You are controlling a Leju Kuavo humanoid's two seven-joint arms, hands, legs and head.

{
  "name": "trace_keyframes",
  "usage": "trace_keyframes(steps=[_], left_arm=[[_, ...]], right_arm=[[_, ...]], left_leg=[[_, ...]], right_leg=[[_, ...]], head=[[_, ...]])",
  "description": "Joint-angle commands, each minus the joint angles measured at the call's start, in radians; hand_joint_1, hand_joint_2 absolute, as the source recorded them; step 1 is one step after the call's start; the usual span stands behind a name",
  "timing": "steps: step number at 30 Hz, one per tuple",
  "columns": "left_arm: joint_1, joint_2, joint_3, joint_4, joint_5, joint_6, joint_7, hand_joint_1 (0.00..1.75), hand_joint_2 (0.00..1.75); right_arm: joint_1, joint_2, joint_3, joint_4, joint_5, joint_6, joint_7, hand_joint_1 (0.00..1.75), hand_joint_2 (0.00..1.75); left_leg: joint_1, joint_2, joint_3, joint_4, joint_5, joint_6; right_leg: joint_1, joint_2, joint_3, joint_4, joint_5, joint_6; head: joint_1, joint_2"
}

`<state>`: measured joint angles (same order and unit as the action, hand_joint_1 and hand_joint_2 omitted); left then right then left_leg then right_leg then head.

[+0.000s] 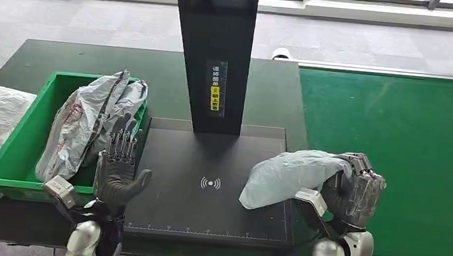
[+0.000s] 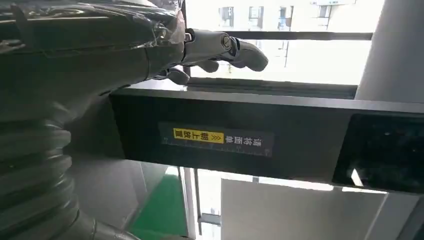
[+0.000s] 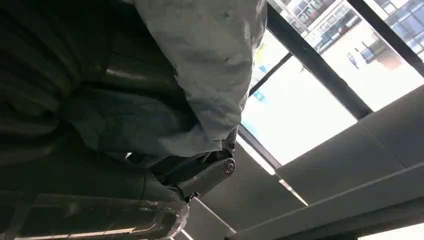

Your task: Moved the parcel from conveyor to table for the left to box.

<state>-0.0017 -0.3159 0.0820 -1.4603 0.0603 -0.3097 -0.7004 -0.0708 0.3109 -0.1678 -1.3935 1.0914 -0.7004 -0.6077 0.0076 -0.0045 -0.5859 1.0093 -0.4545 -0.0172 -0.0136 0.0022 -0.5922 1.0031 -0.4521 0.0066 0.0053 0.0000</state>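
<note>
**Ana:** Nearest the lens, what do you make out?

**Ben:** Right robot hand [image 1: 354, 192], low at about four o'clock in the head view, fingers wrapped on the end of the grey parcel [image 1: 291, 174]. In the right wrist view the same bag [image 3: 210, 65] drapes over the fingers [image 3: 205, 177].

**Ana:** Where does the parcel sit?

**Ben:** Its free end reaches over the right edge of the dark scan pad [image 1: 205, 206] on the counter [image 1: 154, 72], just beside the wireless mark [image 1: 210, 183]. The held end is by the green conveyor [image 1: 395, 155] at three o'clock. I can't tell whether it rests on the pad or hangs just above.

**Ana:** How will it handle?

**Ben:** I'd judge it soft and light: a crumpled plastic mailer that sags and folds. Probably slick, so a pinch on loose film could slip. Better to take it around the bulkier middle, where the contents give something to close on.

**Ana:** And the other side?

**Ben:** Left robot hand [image 1: 118, 171] at seven o'clock, fingers spread, holding nothing, beside the green bin [image 1: 8, 158]. More bagged parcels [image 1: 88, 125] lie in that bin. A black scanner post [image 1: 215, 53] rises at twelve o'clock, with a yellow label [image 1: 215, 93].
</note>
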Motion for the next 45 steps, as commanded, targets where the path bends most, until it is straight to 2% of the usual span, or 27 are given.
trace_keyframes(steps=[1, 4, 8, 12, 16, 25, 29, 31, 38, 41, 43, 45], left_arm=[[-0.061, -0.033, 0.021, 0.074, -0.007, 0.004, 0.002, 0.0, 1.75], [-0.061, -0.033, 0.021, 0.074, -0.007, 0.004, 0.002, 0.0, 1.75], [-0.062, -0.033, 0.019, 0.067, -0.01, 0.01, 0.002, 0.0, 1.75], [-0.063, -0.033, 0.008, 0.066, -0.014, 0.022, 0.002, 0.0, 1.75], [-0.064, -0.033, 0.001, 0.067, -0.016, 0.03, 0.002, 0.0, 1.75], [-0.078, -0.033, -0.002, 0.082, -0.018, 0.029, 0.002, 0.0, 1.75], [-0.08, -0.033, -0.003, 0.089, -0.02, 0.032, 0.002, 0.0, 1.75], [-0.078, -0.033, -0.004, 0.087, -0.019, 0.034, 0.002, 0.0, 1.75], [-0.078, -0.033, -0.004, 0.087, -0.019, 0.034, 0.002, 0.0, 1.75], [-0.077, -0.033, -0.006, 0.086, -0.018, 0.037, 0.002, 0.0, 1.75], [-0.076, -0.033, -0.008, 0.084, -0.017, 0.037, 0.002, 0.0, 1.75], [-0.078, -0.033, -0.008, 0.086, -0.017, 0.038, 0.002, 0.0, 1.75]], right_arm=[[0.005, 0.038, 0.079, 0.082, -0.014, 0.002, -0.007, 1.75, 1.75], [0.005, 0.038, 0.079, 0.082, -0.014, 0.002, -0.007, 1.75, 1.75], [-0.076, 0.011, 0.155, 0.326, -0.027, 0.029, 0.049, 1.75, 1.75], [-0.154, 0.006, 0.206, 0.535, -0.133, 0.08, 0.018, 1.75, 1.75], [-0.191, 0.004, 0.229, 0.639, -0.167, 0.054, 0.004, 1.75, 1.75], [-0.191, -0.009, 0.233, 0.642, -0.231, 0.075, 0.003, 1.75, 1.75], [-0.179, -0.007, 0.227, 0.605, -0.425, 0.235, -0.09, 1.75, 1.75], [-0.147, -0.045, 0.345, 0.496, -0.63, 0.324, -0.09, 1.75, 1.75], [-0.147, -0.045, 0.345, 0.496, -0.63, 0.324, -0.09, 1.75, 1.75], [-0.122, -0.09, 0.466, 0.373, -0.852, 0.419, -0.09, 1.75, 1.75], [-0.131, -0.093, 0.486, 0.365, -0.898, 0.455, -0.09, 1.59, 1.75], [-0.141, -0.092, 0.489, 0.371, -0.94, 0.504, -0.09, 1.59, 1.75]], left_leg=[[0.001, 0.0, 0.002, -0.001, 0.0, 0.0], [0.001, -0.001, 0.001, -0.001, 0.0, 0.0], [0.001, 0.003, 0.003, -0.002, 0.0, 0.0], [0.001, 0.005, 0.003, -0.002, 0.0, 0.0], [0.001, 0.003, 0.001, -0.001, 0.0, 0.0], [0.001, 0.0, 0.001, 0.0, 0.001, 0.0], [0.001, -0.001, 0.001, -0.001, 0.001, 0.0], [0.001, -0.001, 0.001, 0.0, 0.001, 0.0], [0.001, 0.0, 0.002, -0.001, 0.001, 0.0], [0.0, -0.001, 0.001, -0.001, 0.001, 0.0], [0.0, 0.0, 0.0, 0.0, 0.001, 0.0], [0.0, 0.001, 0.0, 0.0, 0.001, 0.0]], right_leg=[[0.001, 0.0, 0.002, -0.001, 0.0, -0.001], [0.001, -0.001, 0.001, -0.001, 0.0, -0.001], [0.002, 0.003, 0.003, -0.002, 0.001, -0.001], [0.002, 0.004, 0.002, -0.002, 0.002, -0.001], [0.002, 0.003, 0.001, -0.001, 0.001, -0.001], [0.002, 0.0, 0.002, 0.0, 0.001, -0.001], [0.002, -0.001, 0.002, -0.001, 0.001, -0.001], [0.002, -0.002, 0.002, -0.001, 0.0, -0.001], [0.003, -0.002, 0.002, -0.001, 0.001, -0.001], [0.003, -0.003, 0.002, -0.001, 0.0, -0.001], [0.003, -0.002, 0.0, 0.0, 0.0, -0.001], [0.003, -0.001, 0.0, 0.0, 0.001, -0.001]], head=[[0.0, 0.0], [0.0, 0.0], [0.0, 0.0], [0.0, 0.0], [0.0, 0.0], [0.0, 0.0], [0.0, 0.0], [0.0, 0.0], [0.0, 0.0], [0.0, 0.0], [0.0, 0.0], [0.0, 0.0]])
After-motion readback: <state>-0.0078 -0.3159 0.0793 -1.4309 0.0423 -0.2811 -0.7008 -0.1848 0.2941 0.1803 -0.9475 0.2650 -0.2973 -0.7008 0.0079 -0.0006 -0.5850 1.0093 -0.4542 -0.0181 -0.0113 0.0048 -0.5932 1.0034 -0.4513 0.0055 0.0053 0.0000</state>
